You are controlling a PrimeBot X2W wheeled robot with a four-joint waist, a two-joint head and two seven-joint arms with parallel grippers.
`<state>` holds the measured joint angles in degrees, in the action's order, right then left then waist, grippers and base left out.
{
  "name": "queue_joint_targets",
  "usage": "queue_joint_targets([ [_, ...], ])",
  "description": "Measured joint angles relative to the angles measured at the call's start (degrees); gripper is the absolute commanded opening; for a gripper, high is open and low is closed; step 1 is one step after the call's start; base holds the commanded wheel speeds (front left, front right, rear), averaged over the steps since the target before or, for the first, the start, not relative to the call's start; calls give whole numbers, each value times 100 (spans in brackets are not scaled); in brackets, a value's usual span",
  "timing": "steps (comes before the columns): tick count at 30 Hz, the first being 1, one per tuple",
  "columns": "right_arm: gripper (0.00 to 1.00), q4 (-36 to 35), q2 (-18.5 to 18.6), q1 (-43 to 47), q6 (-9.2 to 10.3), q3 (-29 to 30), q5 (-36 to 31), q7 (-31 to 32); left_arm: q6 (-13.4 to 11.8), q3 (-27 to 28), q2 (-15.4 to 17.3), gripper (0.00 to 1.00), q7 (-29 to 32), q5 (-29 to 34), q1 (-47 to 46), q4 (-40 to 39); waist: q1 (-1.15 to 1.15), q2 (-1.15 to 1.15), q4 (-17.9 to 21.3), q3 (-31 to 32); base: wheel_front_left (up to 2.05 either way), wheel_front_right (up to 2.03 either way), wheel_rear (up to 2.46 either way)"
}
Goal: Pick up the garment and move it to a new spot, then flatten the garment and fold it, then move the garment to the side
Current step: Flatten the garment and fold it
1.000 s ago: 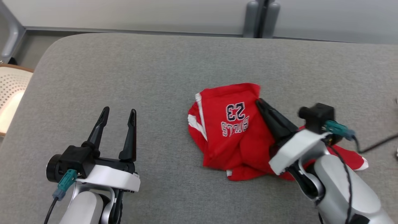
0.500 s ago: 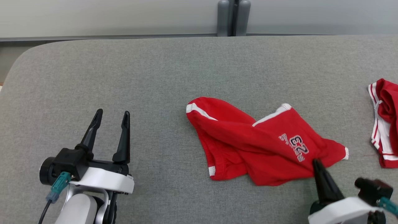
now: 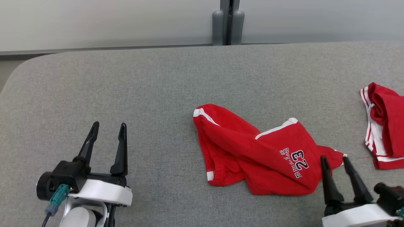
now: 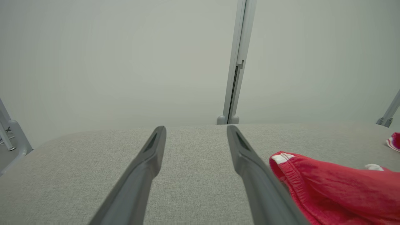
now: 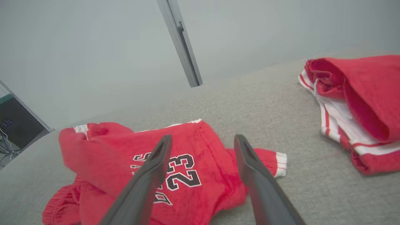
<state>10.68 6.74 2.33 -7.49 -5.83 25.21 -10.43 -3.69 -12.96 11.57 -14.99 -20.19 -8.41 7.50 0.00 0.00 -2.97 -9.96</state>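
- The garment, a pair of red shorts with white trim, lay crumpled on the grey padded table, right of centre in the head view and towards the near edge.
- Its printed number "23" faced up at the right end of the heap, and a white-cuffed corner stuck out beyond it.
- The right gripper sat at that right end, its two dark fingers spread apart with nothing between them.
- In the right wrist view, the right gripper pointed across the garment; whether the tips touched the cloth could not be told.
- The left gripper stood well apart to the left over bare table, fingers likewise spread and holding nothing.
- In the left wrist view, the left gripper framed bare table, with the garment off to its right.
- A second red garment, white-striped, lay bunched at the table's right edge, apart from the first.
- A grey post rose behind the table against a pale wall.
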Motion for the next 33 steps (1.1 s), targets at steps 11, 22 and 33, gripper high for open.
queue_joint_targets([
  [11,100,-1295,500,-48,0,216,-820,704,-189,-10,91,100,120,2,458,-175,0,0,87,506,0,0,0],
  [22,100,-1666,482,386,0,207,-909,1107,-331,-66,193,100,346,-9,1015,-410,0,0,173,847,0,0,0],
  [33,100,-1755,436,433,0,222,-870,1180,-378,-119,259,100,472,-9,1088,-568,0,0,179,845,0,0,0],
])
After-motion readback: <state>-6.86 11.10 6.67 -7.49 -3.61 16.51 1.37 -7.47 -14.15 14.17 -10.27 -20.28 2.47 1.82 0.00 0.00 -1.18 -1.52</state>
